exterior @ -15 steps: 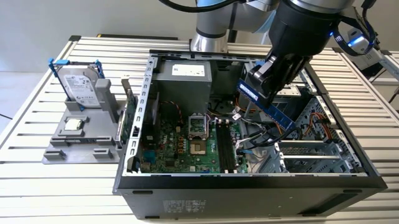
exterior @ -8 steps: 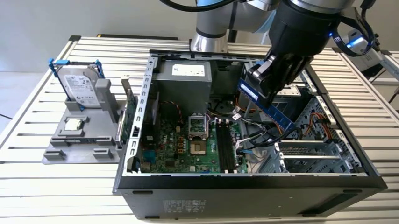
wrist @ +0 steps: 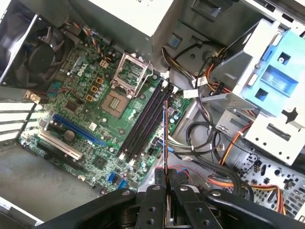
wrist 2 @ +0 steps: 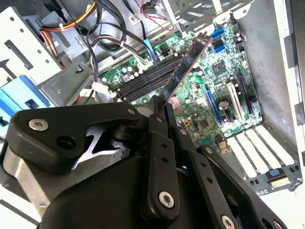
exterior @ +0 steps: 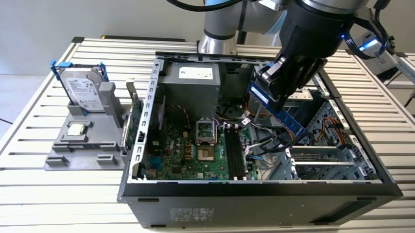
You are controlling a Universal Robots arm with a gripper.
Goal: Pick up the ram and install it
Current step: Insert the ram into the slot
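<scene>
The pick-up is done: the tool (wrist: 166, 180) is clamped tight near the middle of the ram (exterior: 286, 120). The stick hangs tilted in the air inside the open case (exterior: 259, 187) on the desk (exterior: 39, 194), off to the side of the black slots (wrist: 143, 125), at an angle to them and seated in none. Its middle is buried between the fingers, and it isn't over any slot.
</scene>
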